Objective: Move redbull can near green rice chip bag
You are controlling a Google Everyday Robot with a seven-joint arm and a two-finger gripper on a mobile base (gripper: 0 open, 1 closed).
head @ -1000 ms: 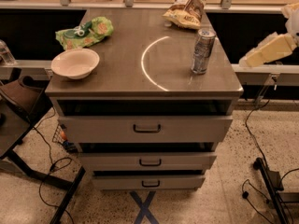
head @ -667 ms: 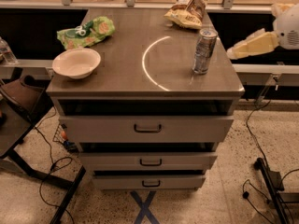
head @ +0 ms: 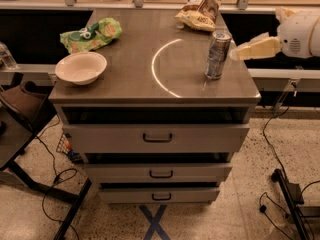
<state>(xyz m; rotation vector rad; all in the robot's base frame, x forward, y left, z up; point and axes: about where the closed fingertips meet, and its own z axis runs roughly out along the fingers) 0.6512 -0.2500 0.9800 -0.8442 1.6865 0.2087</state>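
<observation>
- Slim silver-and-blue metal redbull can (head: 218,55): upright at the grey tabletop's (head: 125,76) 3 o'clock edge.
- Cream gripper (head: 239,53): at the can's 3 o'clock, just beside it; jaw opening cannot be told.
- Advice: grip mid-body and level; the crinkled bright green rice chip bag (head: 92,34) lies at 10 o'clock.

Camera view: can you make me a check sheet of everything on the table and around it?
Surface: grey-brown flat table top, with a bright curved arc of light on it.
Job's things: tall slim silver-and-blue redbull can upright near the right edge; green rice chip bag, bright and wrinkled, at the back left, far from the can.
Clutter: round white bowl at the front left, nothing in it; tan-and-brown chip bag at the back.
Gripper: cream-coloured gripper at the can's right side; contact cannot be told.
Cables: black cables on the floor, left and right.
Surroundings: three grey drawers slightly pulled out; blue tape cross on the floor.
</observation>
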